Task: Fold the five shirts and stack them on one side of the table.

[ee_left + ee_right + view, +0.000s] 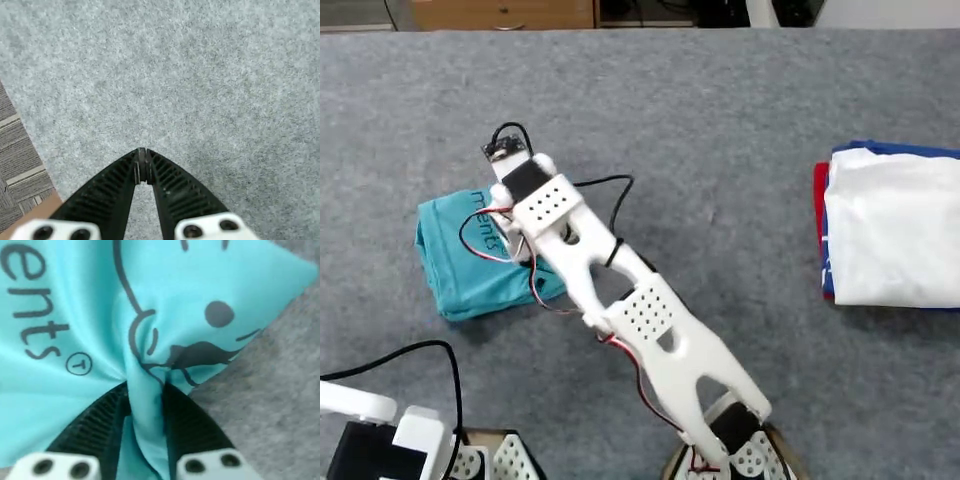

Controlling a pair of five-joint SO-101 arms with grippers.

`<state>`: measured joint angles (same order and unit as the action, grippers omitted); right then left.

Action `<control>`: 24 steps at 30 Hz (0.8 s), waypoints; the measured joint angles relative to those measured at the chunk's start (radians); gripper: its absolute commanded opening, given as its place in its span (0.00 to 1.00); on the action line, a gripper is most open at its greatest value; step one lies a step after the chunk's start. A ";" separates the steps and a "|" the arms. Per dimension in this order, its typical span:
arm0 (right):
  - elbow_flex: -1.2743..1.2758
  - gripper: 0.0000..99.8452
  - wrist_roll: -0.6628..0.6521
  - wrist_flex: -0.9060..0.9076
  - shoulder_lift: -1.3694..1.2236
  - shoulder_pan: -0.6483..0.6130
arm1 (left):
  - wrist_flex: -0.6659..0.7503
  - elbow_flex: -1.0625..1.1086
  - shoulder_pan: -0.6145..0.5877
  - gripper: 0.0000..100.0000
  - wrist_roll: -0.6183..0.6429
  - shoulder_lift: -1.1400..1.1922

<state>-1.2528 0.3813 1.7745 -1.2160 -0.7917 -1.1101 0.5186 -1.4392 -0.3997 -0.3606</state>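
A folded teal shirt (470,262) with dark print lies at the left middle of the grey table. My right arm stretches across from the front edge, and its gripper (520,243) sits over the shirt's near right part. In the right wrist view the right gripper (146,405) is shut on a pinched fold of the teal shirt (100,310). A stack of folded shirts (892,228), white on top of blue and red, lies at the table's right edge. My left gripper (142,167) hangs shut and empty over bare grey cloth near the table's edge.
The grey table cover (720,130) spreads wide between the teal shirt and the stack. The left arm's base (390,440) stands at the front left corner. Wooden furniture (505,14) lines the far edge. Striped floor (20,160) lies beyond the table.
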 measured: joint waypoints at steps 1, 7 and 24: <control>0.002 0.00 -0.017 0.000 0.008 0.008 | 0.000 0.000 0.000 0.02 0.000 0.000; 0.057 0.00 -0.181 0.000 0.089 0.089 | 0.000 0.000 0.000 0.02 0.000 0.000; 0.361 0.00 -1.289 -0.133 0.379 0.606 | 0.000 -0.020 0.000 0.02 0.000 0.000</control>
<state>-0.8922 -0.9076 1.6410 -0.8370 -0.1857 -1.1101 0.4987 -1.4392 -0.3997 -0.3606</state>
